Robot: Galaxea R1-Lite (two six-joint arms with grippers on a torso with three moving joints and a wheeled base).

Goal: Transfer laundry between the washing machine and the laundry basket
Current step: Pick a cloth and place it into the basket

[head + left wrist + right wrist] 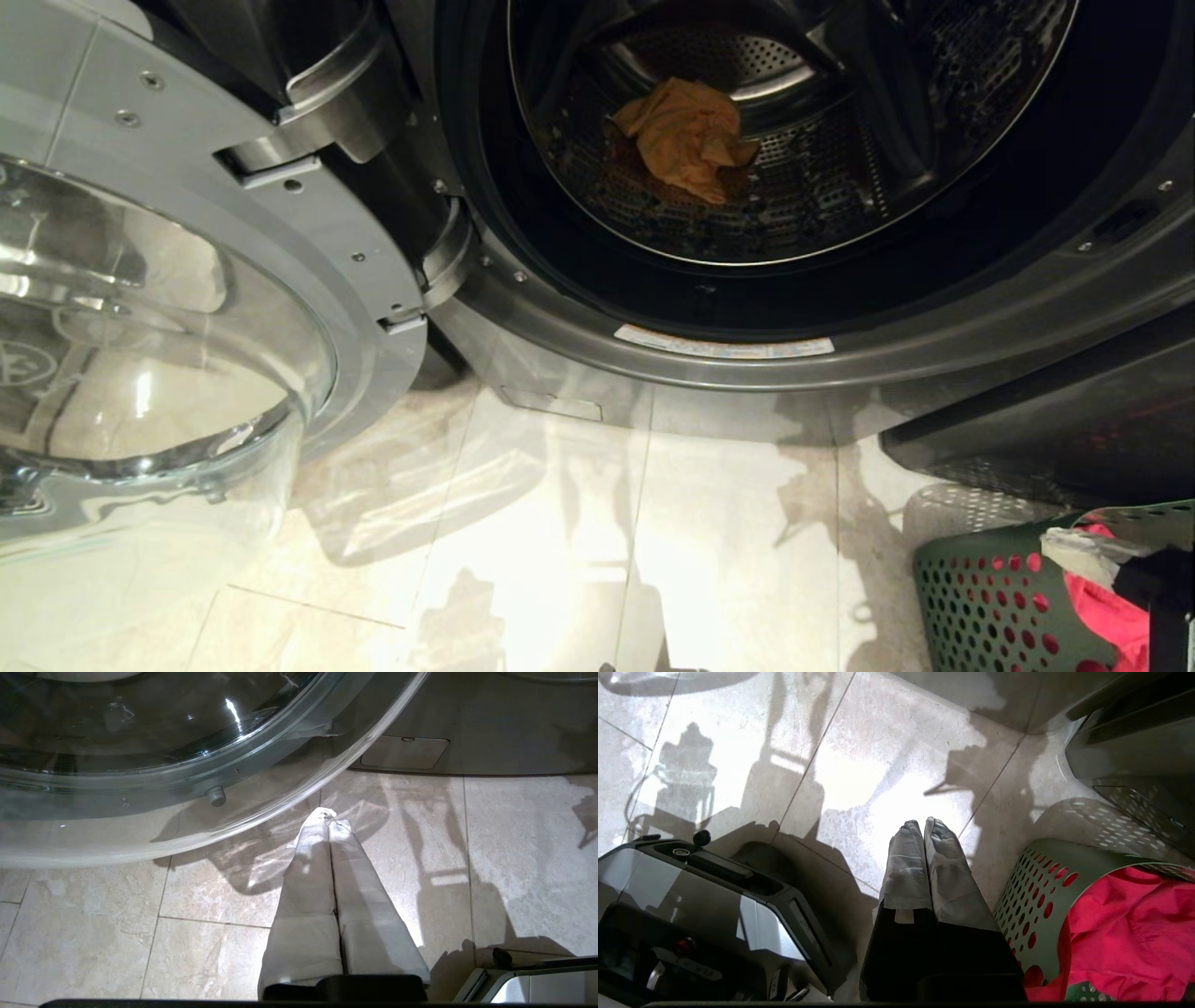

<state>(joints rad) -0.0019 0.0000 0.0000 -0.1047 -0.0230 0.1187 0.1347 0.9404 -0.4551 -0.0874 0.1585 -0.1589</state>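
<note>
Right tool (923, 828), clenched empty, hangs beside the laundry basket (1024, 891); next I'd expect it to release and reach the red-pink garment (1125, 933).

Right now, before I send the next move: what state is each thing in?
washing machine: open, drum exposed
door: swung fully open to the left
yellow-orange garment: crumpled, lying in the drum
laundry basket: upright on the floor, loaded
red-pink garment: bunched in the basket
left gripper: shut, empty, over the floor
right gripper: shut, empty, beside the basket
</note>
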